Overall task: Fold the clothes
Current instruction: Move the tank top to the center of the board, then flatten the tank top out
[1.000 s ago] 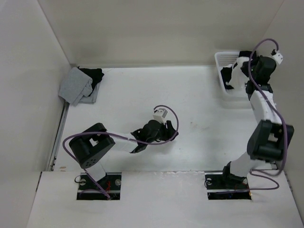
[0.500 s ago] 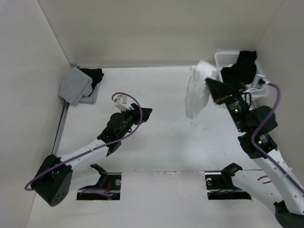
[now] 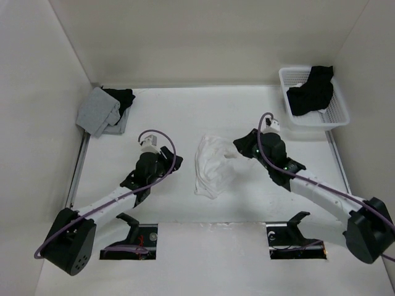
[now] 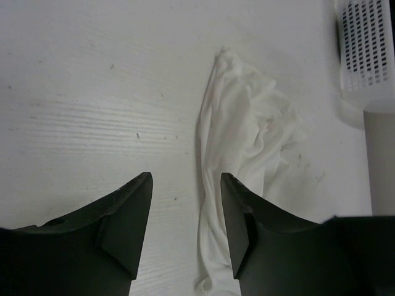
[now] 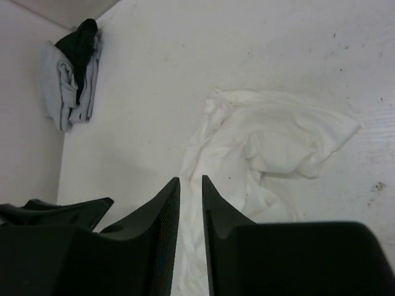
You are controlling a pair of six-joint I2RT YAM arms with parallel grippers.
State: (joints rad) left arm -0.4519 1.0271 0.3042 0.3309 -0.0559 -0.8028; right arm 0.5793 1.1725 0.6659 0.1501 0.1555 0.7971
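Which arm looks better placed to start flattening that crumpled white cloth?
Probably the right. The right gripper sits at the edge of the cloth, jaws slightly apart. The left gripper, partly open, stands a little farther off.

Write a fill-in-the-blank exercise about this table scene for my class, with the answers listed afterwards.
1. The crumpled garment in the middle is ____ in colour.
2. The black garment at far right lies in a white ____.
3. The grey garment sits at the far ____ corner.
4. The left pincer holds nothing; its jaws stand ____.

Missing words: white; basket; left; open.
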